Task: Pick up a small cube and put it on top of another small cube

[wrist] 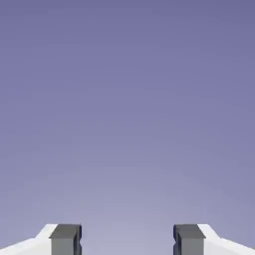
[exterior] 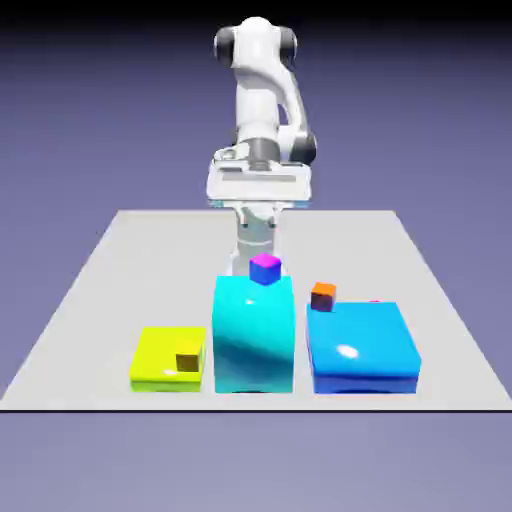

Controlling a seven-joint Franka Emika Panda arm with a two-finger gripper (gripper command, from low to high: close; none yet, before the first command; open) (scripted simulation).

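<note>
A white Franka arm stands near the middle of the grey counter, its fingers spread wide with nothing between them; the hand view shows only the blue-violet backdrop beyond the two grey tips. The gripper itself is plain to see in the exterior view, raised well above the tall cyan block.

The magenta cube, the piece to be lifted, sits at the back of the cyan block's top face. The orange cube, its destination, rests at the rear edge of the low blue block, near the corner on the exterior view's left. The two small cubes are near each other but at different heights.

The pick-up looks not yet begun. Doing it well would likely mean turning the hand down until the magenta cube shows between the tips, centring on it, keeping the tips spread during the descent, and closing squarely on two opposite faces so that it does not skid off the block. A clean vertical lift should then clear the cyan edge before the short carry to the orange cube.

No containers are in view; a brownish-yellow cube sits on the flat yellow block, and nothing holds anything inside it.
</note>
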